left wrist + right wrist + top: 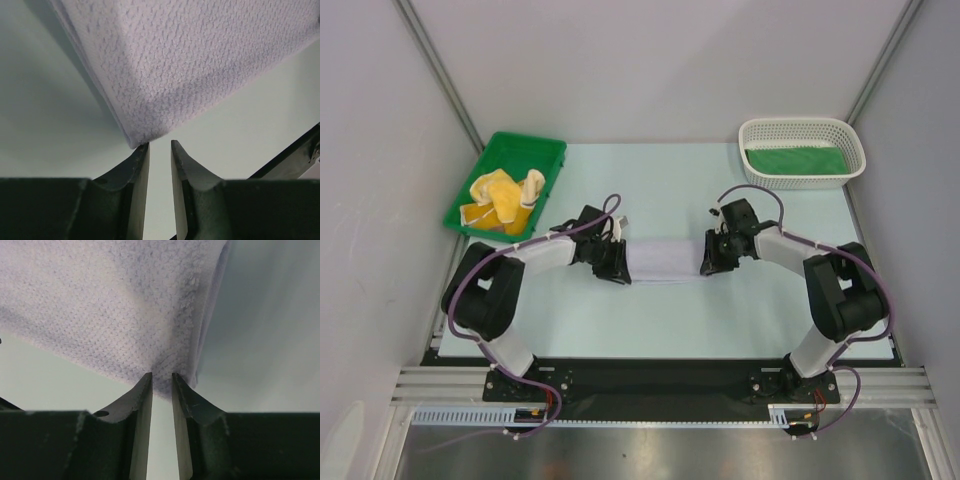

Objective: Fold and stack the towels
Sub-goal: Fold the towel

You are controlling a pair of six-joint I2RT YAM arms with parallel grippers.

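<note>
Towel (665, 262) is the pale lavender one, folded into a long strip on the surface (650, 190), long axis running from one tool to the other. Left tool (160, 145) has fingers slightly apart, nothing pinched, a towel corner just ahead of its tips. Right tool (161, 376) is parted too, towel edge right at its tips. Each arm looks equally near its own end, imo.

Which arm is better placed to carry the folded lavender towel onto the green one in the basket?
Right. The right gripper is at the end of the lavender towel nearer the white basket holding the green towel; the left gripper is farther.
</note>
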